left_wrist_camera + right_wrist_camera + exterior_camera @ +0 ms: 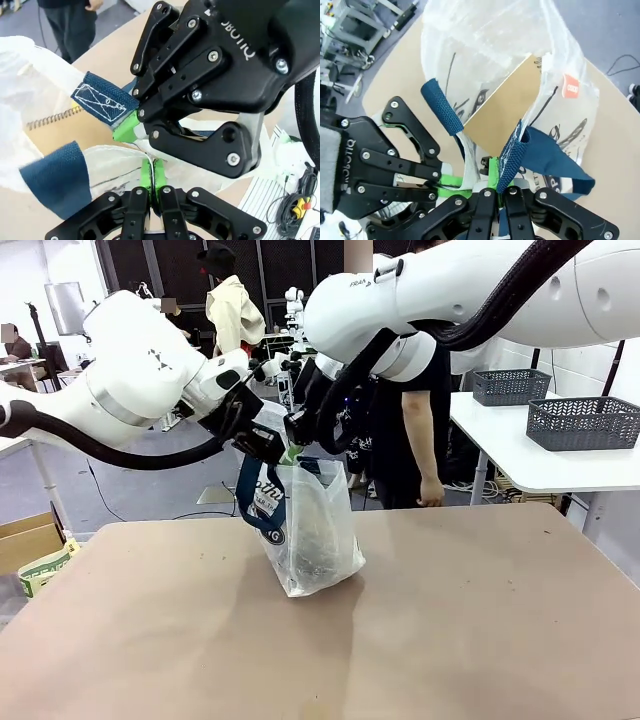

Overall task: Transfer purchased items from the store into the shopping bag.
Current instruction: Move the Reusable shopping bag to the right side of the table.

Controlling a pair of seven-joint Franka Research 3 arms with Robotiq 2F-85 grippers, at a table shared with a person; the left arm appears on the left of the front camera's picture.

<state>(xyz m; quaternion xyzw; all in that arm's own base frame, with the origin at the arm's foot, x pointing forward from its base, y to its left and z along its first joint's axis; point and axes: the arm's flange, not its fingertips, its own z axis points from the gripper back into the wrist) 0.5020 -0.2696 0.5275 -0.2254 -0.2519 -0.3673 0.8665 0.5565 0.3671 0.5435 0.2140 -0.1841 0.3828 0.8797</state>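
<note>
The shopping bag (pixel 318 540) stands upright on the matt tan desk (pixel 480 630), just left of centre, toward the far edge. Film thin, crinkled, translucent white; straps (pixel 437 107) of coarse navy webbing. My left pincer (pixel 152 177) is clamped on the film rim, pads flat together. My right pincer (pixel 495 182) is clamped on the rim at a strap's stitched end. Inside: a kraft-card notebook (pixel 75 130) with a wire spiral spine.

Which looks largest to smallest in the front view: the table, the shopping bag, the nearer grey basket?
table
shopping bag
nearer grey basket
The basket stands farther back, so its real size is unsure.
</note>
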